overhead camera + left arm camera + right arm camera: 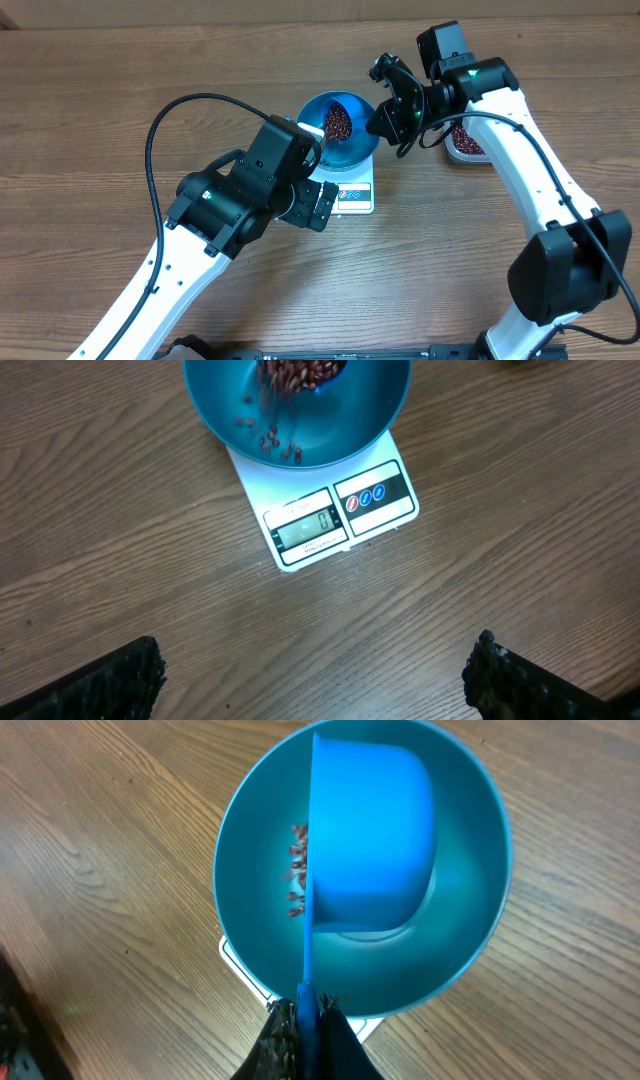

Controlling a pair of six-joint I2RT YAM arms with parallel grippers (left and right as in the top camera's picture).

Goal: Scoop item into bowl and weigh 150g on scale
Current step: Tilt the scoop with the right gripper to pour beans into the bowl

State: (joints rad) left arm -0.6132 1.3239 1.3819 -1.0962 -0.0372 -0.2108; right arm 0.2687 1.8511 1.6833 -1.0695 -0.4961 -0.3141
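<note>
**Scoop tipped over bowl, beans going in**

Lower left of the overhead view: the left gripper (315, 685) hangs over the bare table (100, 80) just in front of the scale (375, 495). Its jaws stand wide with nothing between them, and its fingers (110, 680) sit at the bottom corners of its own wrist view.

Centre: the blue bowl (352, 150) sits on the scale, covering most of the platform. A few beans (338, 122) lie on the bowl's inner wall and more show blurred in mid-air under the scoop. The display is visible at the front edge, but the digits are too small to trust.

Right of centre: the right gripper (305, 1040) is clamped tight on the handle of the small blue scoop (375, 840), which is rolled on its side above the bowl's middle so the load spills off one edge.

Far right: the clear tub (463, 150) holds the rest of the beans, well apart from the bowl.

Risks as I see them:
- The beans stream toward one side of the bowl – a fast tip could bounce some over the rim, and those go unweighed.
- The scoop or handle touching the bowl would press on the scale and give a false reading.
- The left gripper is close to the scale's front – a drift could nudge it or hit a button.
- Full scoops near the end could overshoot the target.
</note>
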